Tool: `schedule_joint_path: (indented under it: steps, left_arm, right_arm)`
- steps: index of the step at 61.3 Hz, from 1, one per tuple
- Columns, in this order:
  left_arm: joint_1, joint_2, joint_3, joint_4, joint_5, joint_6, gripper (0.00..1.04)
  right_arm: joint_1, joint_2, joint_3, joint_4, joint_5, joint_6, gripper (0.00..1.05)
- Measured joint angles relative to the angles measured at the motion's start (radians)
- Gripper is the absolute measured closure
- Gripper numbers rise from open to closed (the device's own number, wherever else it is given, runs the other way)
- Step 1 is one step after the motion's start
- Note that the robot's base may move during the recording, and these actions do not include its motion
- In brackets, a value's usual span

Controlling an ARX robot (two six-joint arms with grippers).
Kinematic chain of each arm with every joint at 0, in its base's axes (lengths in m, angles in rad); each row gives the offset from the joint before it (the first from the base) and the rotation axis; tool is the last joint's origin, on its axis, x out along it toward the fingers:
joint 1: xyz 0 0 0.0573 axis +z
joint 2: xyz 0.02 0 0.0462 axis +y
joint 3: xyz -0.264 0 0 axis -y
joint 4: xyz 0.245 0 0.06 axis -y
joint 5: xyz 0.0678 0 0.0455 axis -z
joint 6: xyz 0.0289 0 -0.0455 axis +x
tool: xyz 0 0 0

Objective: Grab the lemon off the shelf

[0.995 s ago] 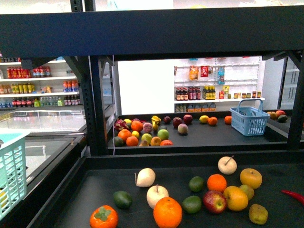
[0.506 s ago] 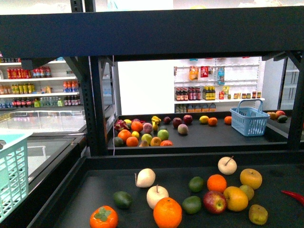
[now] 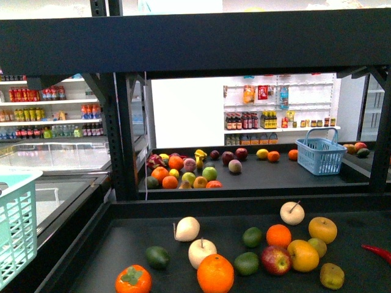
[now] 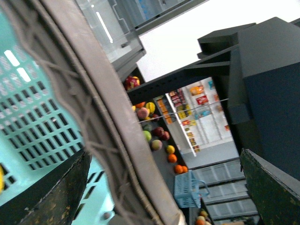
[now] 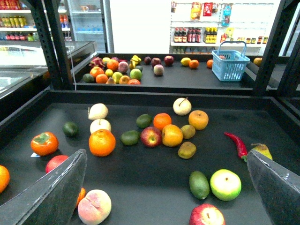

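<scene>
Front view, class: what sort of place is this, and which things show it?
Probably a small grocery shop or a mock-up of one: loose fruit laid out on a black shelf, white wall shelves of bottles, and a blue shopping basket.

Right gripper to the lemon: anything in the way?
Yes. The lemon lies on the far deck of the shelf, beside an orange. Between it and the open right gripper lie the near deck's scattered fruit and the decks' raised rims.
</scene>
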Motion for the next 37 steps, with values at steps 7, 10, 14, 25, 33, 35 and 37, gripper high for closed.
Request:
schedule_joint_path:
  steps: [7,10,14,25,33,35,37]
  left_arm:
    - [0.021,-0.024,-0.019,-0.076,-0.026,0.071,0.08]
    - [0.029,-0.042,-0.039,-0.093,-0.025,0.093,0.08]
    - [0.034,-0.097,-0.071,-0.15,-0.024,0.125,0.08]
    - [0.007,-0.458,-0.201,-0.375,-0.151,0.41,0.08]
    - [-0.124,-0.804,-0.392,-0.418,-0.328,0.652,0.08]
    - [-0.183,-0.908,-0.458,-0.414,-0.399,0.715,0.08]
    - [-0.234,-0.988,-0.502,-0.443,-0.448,0.749,0.08]
  right_arm:
    - [0.0,0.0,0.0,0.0,0.0,0.0,0.02]
    - [0.0,0.0,0.0,0.0,0.0,0.0,0.02]
    - [0.0,0.0,0.0,0.0,0.0,0.0,0.02]
    - [0.0,0.0,0.0,0.0,0.0,0.0,0.02]
    - [0.0,0.0,0.0,0.0,0.0,0.0,0.02]
    - [0.0,0.0,0.0,0.0,0.0,0.0,0.02]
    - [0.0,0.0,0.0,0.0,0.0,0.0,0.02]
